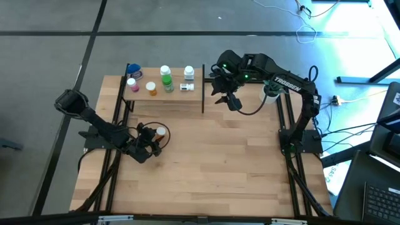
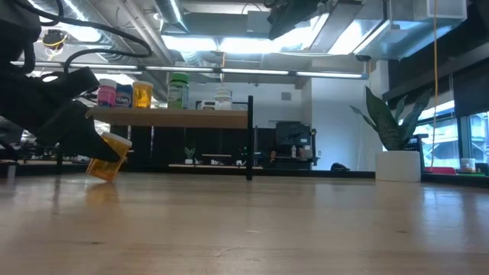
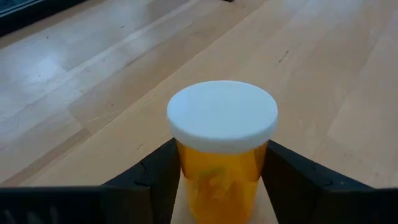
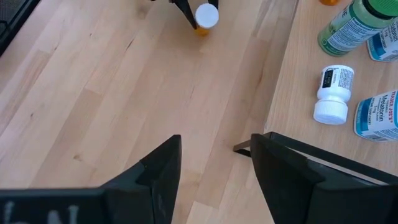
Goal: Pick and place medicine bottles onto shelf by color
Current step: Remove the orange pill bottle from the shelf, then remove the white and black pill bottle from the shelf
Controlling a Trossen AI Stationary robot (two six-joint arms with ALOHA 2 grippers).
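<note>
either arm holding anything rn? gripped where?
The left gripper holds an orange medicine bottle, jaws on opposite sides of its body just below the white cap. The right gripper hangs open and empty beside the shelf.

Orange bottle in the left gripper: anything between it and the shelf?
Nothing visible. The left gripper holds the orange bottle tilted at the table, and only bare table lies between it and the shelf. The shelf's open spot beside the other orange bottle looks tight.
</note>
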